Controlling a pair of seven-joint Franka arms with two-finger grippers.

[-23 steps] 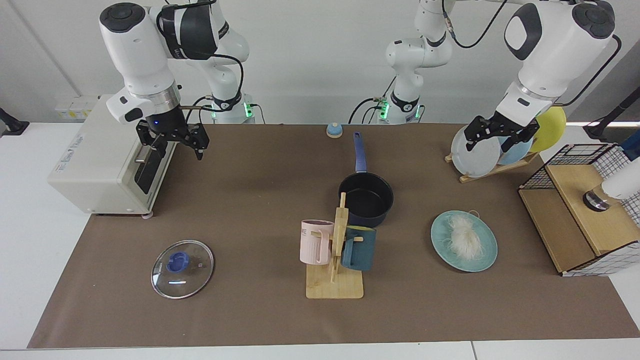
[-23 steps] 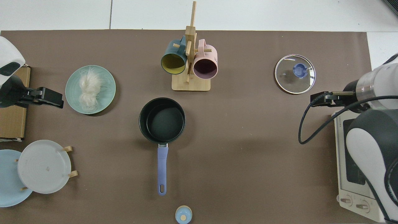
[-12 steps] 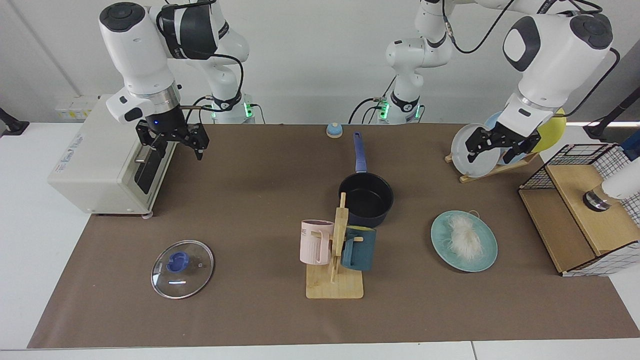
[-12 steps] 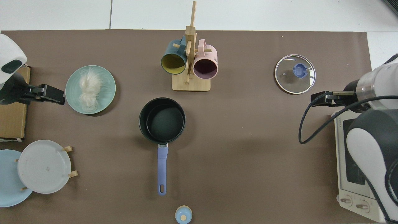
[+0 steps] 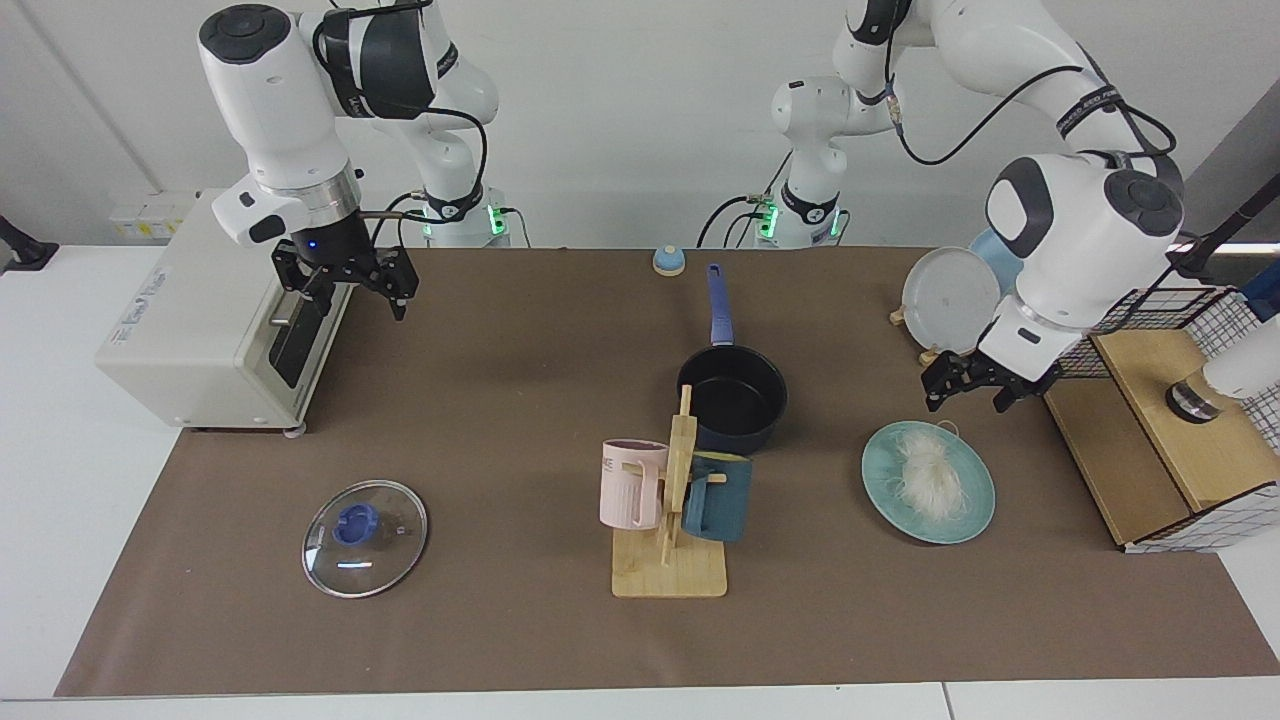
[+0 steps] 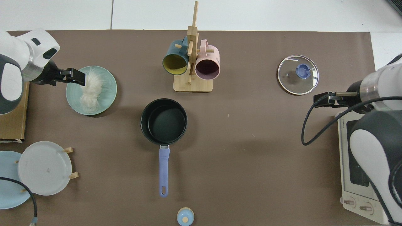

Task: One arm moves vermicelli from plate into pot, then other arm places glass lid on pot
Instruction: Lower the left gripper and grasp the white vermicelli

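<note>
The left gripper [image 5: 965, 388] is hanging released well above the plate [image 5: 968, 516] — covering some vermicelli [image 6: 89, 94] from above; the right gripper [image 5: 352, 290], also released, is waiting far off.

A robotics lab: two white arms bolted behind a brown-covered table [image 5: 500, 620], bare white walls, kitchenware staged around a mug rack [image 5: 672, 520].

I see a matt brown paper-like sheet over the desk [image 5: 500, 640]. The lid [image 5: 365, 538] is clear, glossy glass with a thin metal rim. The pot [image 6: 163, 121] looks matt black inside, its handle smooth. The noodles [image 5: 930, 472] are wispy, pale strands on a smooth glazed-looking plate [image 5: 975, 510]. The mug stand [image 6: 192, 82] is pale bare wood. My arms' shells are glossy white plastic.
</note>
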